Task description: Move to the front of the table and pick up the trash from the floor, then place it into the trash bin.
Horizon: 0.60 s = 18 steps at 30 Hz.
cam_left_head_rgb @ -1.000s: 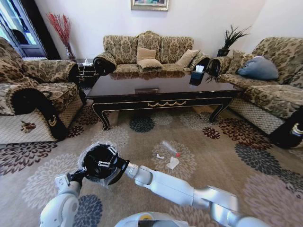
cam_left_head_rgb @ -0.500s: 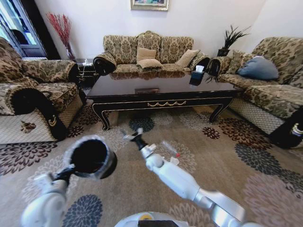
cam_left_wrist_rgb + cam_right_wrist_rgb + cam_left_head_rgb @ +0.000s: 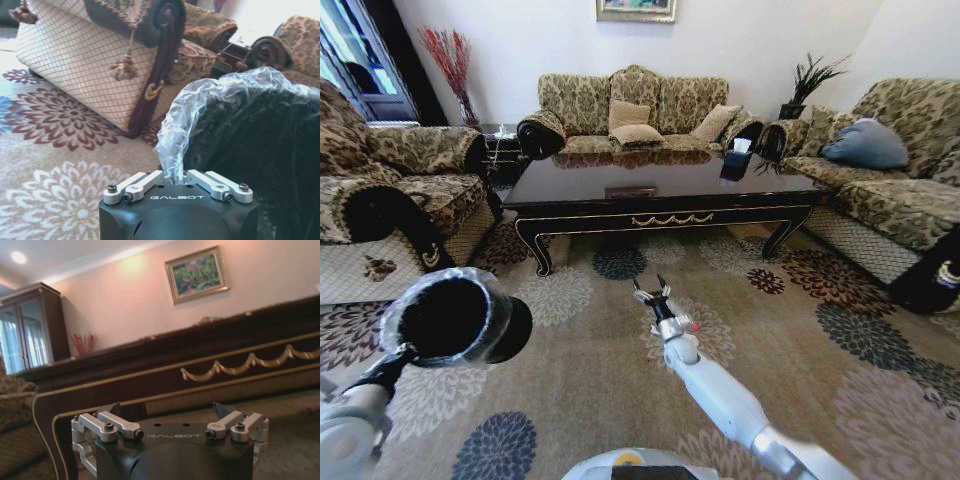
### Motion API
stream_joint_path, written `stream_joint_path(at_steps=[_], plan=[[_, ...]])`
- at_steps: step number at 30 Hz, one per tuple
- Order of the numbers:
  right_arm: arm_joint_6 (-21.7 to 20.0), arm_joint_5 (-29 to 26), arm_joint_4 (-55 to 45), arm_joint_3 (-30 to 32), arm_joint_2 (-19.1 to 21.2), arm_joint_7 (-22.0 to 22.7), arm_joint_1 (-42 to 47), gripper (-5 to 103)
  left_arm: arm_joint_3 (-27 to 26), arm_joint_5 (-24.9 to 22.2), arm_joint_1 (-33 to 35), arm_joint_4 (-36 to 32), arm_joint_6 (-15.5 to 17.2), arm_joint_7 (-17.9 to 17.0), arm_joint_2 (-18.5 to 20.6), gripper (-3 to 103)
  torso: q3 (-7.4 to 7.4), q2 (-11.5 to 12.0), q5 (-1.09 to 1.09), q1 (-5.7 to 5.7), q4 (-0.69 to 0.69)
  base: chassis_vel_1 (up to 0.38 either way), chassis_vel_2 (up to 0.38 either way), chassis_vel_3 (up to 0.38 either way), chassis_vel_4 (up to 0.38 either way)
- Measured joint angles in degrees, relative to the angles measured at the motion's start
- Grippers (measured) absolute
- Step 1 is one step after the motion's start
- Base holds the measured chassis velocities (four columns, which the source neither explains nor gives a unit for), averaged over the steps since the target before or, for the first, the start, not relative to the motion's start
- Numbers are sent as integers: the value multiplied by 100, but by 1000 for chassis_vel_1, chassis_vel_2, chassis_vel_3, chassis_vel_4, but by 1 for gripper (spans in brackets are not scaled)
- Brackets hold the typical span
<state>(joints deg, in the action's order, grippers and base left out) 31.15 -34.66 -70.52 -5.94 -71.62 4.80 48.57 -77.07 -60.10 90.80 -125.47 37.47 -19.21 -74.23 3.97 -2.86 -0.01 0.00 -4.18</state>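
The black trash bin (image 3: 455, 320) with its clear liner hangs above the floor (image 3: 840, 390) at the left, tipped so its mouth faces me. My left gripper (image 3: 406, 352) is shut on its rim; the left wrist view shows the gripper (image 3: 177, 176) pinching the liner and the bin (image 3: 260, 150). My right gripper (image 3: 650, 292) is open, low over the carpet in front of the table (image 3: 660, 190). Just right of its wrist I see the red cap of the trash bottle (image 3: 695, 327); a small white scrap shows just left of the wrist, and the arm hides the rest. In the right wrist view the gripper (image 3: 167, 411) faces the table apron (image 3: 210, 372).
Patterned sofas ring the table: one at the left (image 3: 390, 200), one behind (image 3: 640, 110), one at the right (image 3: 890, 180). A dark tissue box (image 3: 737, 158) stands on the tabletop. Open carpet lies to the right of my right arm.
My right arm has left the bin's mouth and swung right and forward, out over the litter. My left arm has carried the bin left and higher.
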Motion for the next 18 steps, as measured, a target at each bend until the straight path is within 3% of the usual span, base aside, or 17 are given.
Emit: stream_joint_path(at_steps=[8, 18], plan=[[53, 70, 328, 225, -83, -77, 88, 100, -364, -321, 10, 244, 0, 12, 273, 2, 0, 0, 0, 0, 1, -105, -4, 142, 3], [194, 170, 721, 322, -196, -79, -121, 100, -440, -346, 60, 179, 0, 33, 293, 2, 2, 1, 0, 0, 0, -388, -28, 409, 9]])
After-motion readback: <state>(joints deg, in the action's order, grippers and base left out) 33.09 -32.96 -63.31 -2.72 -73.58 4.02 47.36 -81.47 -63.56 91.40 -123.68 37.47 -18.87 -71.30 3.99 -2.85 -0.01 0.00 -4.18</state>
